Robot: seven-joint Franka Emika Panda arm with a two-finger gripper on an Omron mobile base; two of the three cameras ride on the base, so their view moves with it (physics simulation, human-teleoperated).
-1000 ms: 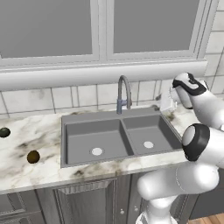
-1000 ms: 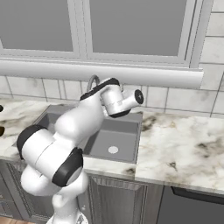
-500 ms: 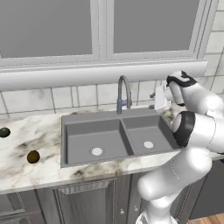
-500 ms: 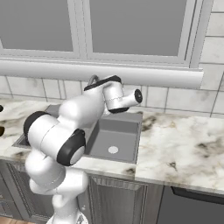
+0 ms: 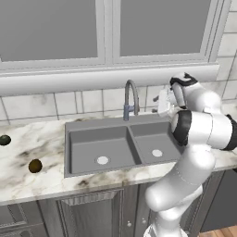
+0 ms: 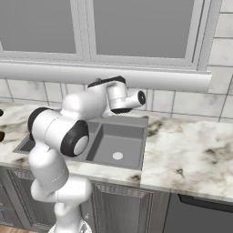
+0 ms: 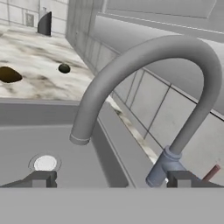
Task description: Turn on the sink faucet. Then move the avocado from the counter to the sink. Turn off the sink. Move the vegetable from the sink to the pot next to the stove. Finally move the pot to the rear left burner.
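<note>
The sink faucet (image 5: 131, 99) stands behind the double-basin sink (image 5: 83, 139), and no water shows at its spout. My gripper (image 5: 157, 107) hovers open just right of the faucet, level with its neck and apart from it. In the hand view the faucet (image 7: 144, 65) arches across, its base and small side lever (image 7: 213, 172) just beyond my gripper (image 7: 111, 179); nothing lies between the fingertips (image 7: 41, 178). The avocado (image 5: 35, 165) rests on the counter (image 5: 28, 185) left of the sink, also avocado (image 7: 8, 74). The pot and the stove are out of view.
A darker green-black ball (image 5: 4, 140) lies on the counter further left, also dark ball (image 7: 64, 68). A tiled backsplash and a window sill (image 5: 92, 76) run close behind the faucet. My bent arm (image 6: 68, 132) hangs over the sink's right basin (image 6: 127, 136).
My hand has swung left from by the sink's right rear corner to beside the faucet, and the elbow has folded in front of the sink. The jaws stayed open.
</note>
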